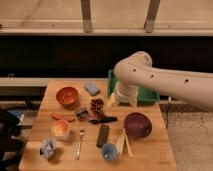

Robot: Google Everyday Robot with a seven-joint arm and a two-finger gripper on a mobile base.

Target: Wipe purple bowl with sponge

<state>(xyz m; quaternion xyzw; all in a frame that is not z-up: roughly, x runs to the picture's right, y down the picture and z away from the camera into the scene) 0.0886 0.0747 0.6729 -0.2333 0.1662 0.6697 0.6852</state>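
Note:
The purple bowl sits upright on the right side of the wooden table. The blue sponge lies at the back of the table, left of centre. My white arm reaches in from the right and bends down over the table's back edge. My gripper hangs at the end of it, between the sponge and the bowl, above the table and touching neither. It holds nothing that I can see.
A green tray stands behind my arm at the back right. An orange bowl, a pinecone, a dark spoon, a black bar, a blue cup, a fork and an orange cup are spread over the table.

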